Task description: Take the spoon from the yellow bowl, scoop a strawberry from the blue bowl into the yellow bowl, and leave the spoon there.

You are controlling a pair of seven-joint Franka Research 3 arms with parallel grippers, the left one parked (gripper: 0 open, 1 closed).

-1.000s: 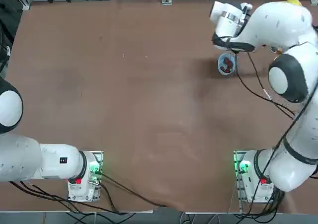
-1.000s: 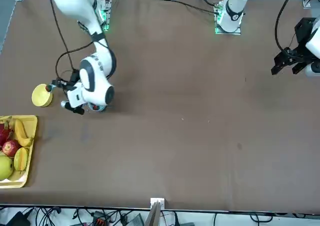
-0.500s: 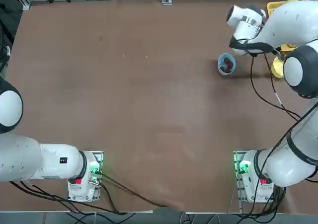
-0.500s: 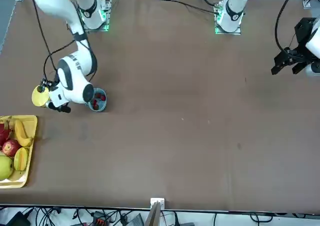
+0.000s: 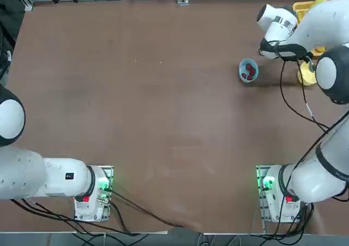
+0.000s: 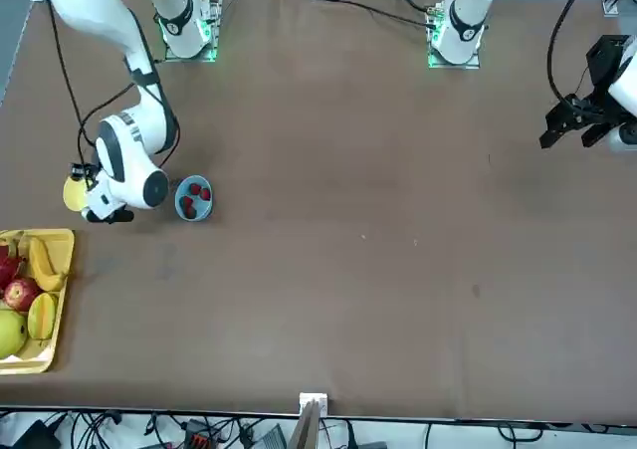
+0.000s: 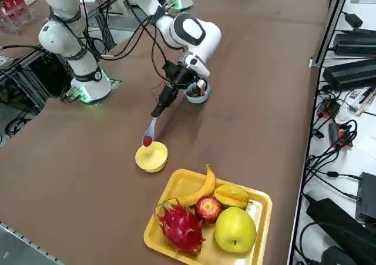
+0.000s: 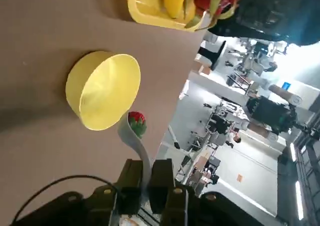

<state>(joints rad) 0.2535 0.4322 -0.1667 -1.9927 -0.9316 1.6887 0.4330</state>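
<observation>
You are seeing the right gripper [image 7: 166,96], clamped on the spoon [image 7: 152,127], having swung away from the blue bowl [image 7: 196,94], now carrying a strawberry [image 7: 147,141] just over the yellow bowl [image 7: 151,157] at lower-centre frame, so tipping it in comes next.

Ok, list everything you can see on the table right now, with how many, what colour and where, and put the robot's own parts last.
yellow bowl: one, bright yellow, between the fruit tray and the blue bowl, nothing seen inside it.
blue bowl: one, light blue, beside the yellow bowl, red strawberries inside.
spoon: one, pale blue, held tilted down over the yellow bowl's rim.
strawberry: one, red with green top, on the spoon's tip.
fruit tray: one, yellow, at the table edge; banana, apple, dragon fruit and other fruit on it.
table: one, brown.
right end effector: one, black, shut on the spoon's handle, above the table between the two bowls.
</observation>
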